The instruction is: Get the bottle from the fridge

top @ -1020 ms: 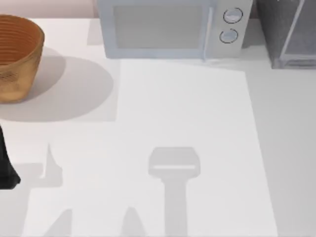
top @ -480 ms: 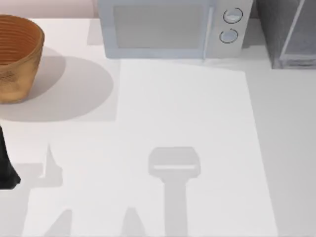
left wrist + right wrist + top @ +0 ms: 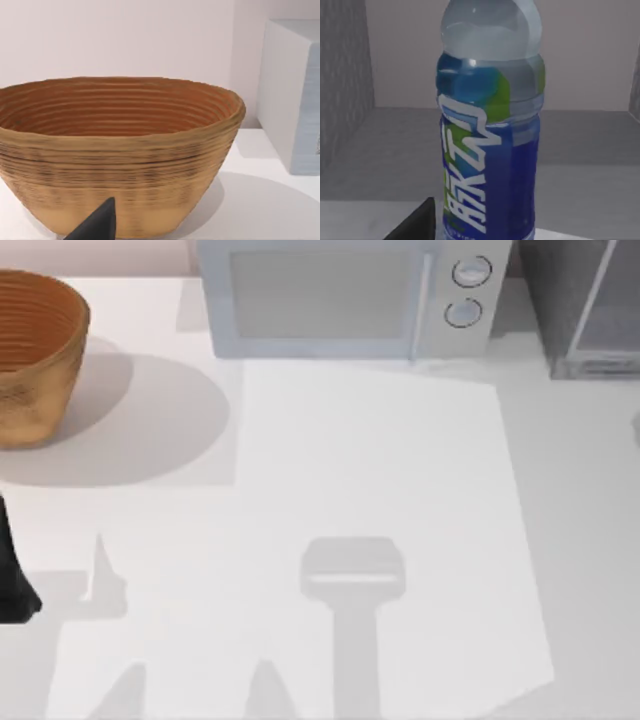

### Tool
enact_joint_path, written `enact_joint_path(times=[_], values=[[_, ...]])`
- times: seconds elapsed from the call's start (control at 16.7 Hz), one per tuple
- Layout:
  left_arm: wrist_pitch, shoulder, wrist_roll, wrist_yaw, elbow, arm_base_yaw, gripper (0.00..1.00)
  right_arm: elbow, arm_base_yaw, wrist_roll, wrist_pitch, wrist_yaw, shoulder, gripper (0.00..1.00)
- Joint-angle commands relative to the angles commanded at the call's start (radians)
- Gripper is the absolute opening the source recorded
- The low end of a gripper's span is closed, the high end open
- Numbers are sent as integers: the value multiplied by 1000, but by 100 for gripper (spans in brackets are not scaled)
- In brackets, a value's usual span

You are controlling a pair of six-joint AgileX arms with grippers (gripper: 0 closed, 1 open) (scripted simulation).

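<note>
Top view: the fridge (image 3: 585, 305) stood at the table's (image 3: 380, 470) far right corner, just right of the microwave (image 3: 345, 298), and the basket (image 3: 38, 352) sat at the far left. My left arm (image 3: 12, 570) was parked at the left edge of the table.

Left wrist view: a dark fingertip (image 3: 97, 224) of my left claw showed in front of the basket (image 3: 120, 150), close to its wall; whether that claw was released or clenched I cannot tell.

Right wrist view: the bottle (image 3: 490, 125) stood upright on a grey floor between dark grey walls, directly ahead of my right claw and very near it. One dark fingertip (image 3: 417, 222) lay beside the bottle's base; contact cannot be judged, nor whether that claw was released or clenched.
</note>
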Motion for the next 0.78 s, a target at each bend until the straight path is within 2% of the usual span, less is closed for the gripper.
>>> enact_joint_path(times=[0.3,0.6,0.78], values=[[0,0,0,0,0,0,100,180,100,-4,-117,102,78,100],[0,0,0,0,0,0,100,184,99,-4,-120,103,78,100],[0,0,0,0,0,0,100,256,107,-5,-157,109,122,100]])
